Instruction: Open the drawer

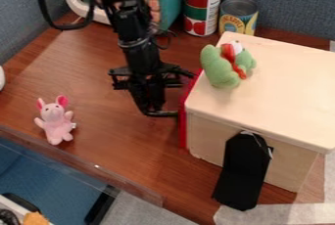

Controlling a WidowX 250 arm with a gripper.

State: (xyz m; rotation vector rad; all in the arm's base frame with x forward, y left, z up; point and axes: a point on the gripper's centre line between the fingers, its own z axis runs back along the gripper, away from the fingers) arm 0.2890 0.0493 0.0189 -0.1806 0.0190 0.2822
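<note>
the red drawer front [182, 133] was on the left side of the wooden box [291, 158], just to the right of the end effector [170, 114] — so the pull, i think, had to go left. whether the end effector was open or closed, i could not tell.

Black jointed arm [128, 22]; thick looped cable [42, 4]; thin wires [169, 34].

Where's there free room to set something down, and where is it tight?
Bare: the table between the pink plush and the claw; the box top right of the green plush. Crowded: between claw and red panel, and behind the box, where two cans stand.
</note>
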